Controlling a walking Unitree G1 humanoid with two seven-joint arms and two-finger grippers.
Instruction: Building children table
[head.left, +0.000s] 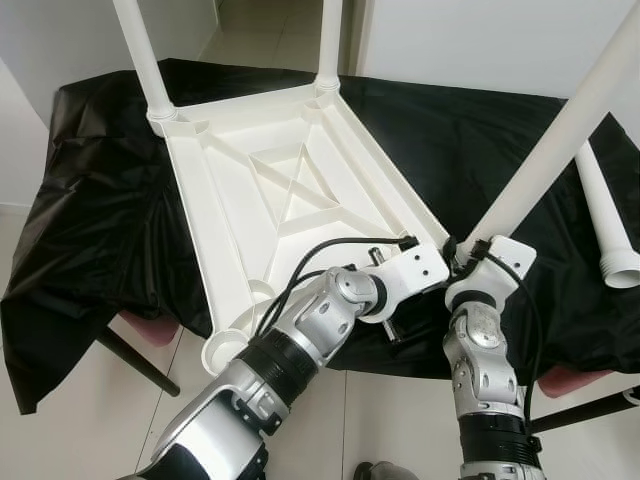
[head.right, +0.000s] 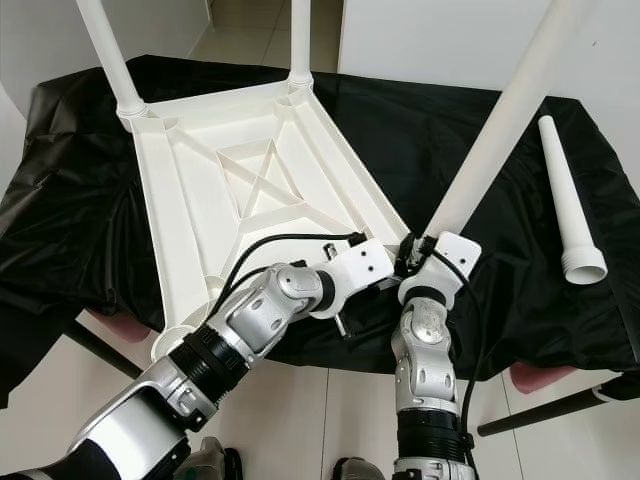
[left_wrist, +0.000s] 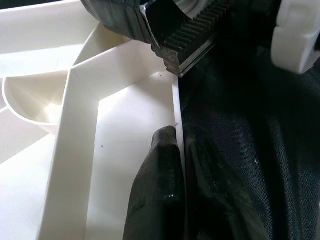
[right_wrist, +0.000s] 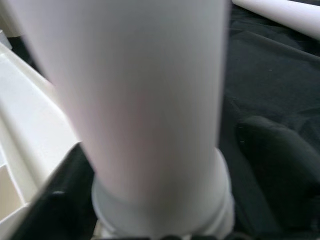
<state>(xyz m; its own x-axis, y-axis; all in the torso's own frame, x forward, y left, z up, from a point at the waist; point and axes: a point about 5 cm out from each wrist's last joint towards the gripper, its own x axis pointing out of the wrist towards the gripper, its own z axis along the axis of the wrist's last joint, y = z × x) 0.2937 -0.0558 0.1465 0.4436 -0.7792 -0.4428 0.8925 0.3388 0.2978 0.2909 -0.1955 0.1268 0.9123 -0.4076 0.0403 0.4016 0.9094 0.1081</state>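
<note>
One black cloth (head.left: 480, 140) covers the work surface; on it lies one white plastic tabletop (head.left: 290, 190), upside down, ribs up. Legs, four counted: two far legs (head.left: 140, 55) stand upright in the far corner sockets, one tilted leg (head.left: 565, 125) sits at the near right corner, and one loose leg (head.right: 565, 205) lies flat on the cloth, well apart to the right. Near left socket (head.left: 222, 350) holds no leg. Right gripper (head.left: 478, 245) stands open around the tilted leg near its base; the right wrist view shows a black finger on each side of it. Left gripper (left_wrist: 172, 165), fingers pressed onto the tabletop's edge wall, one either side, as the left wrist view shows.
</note>
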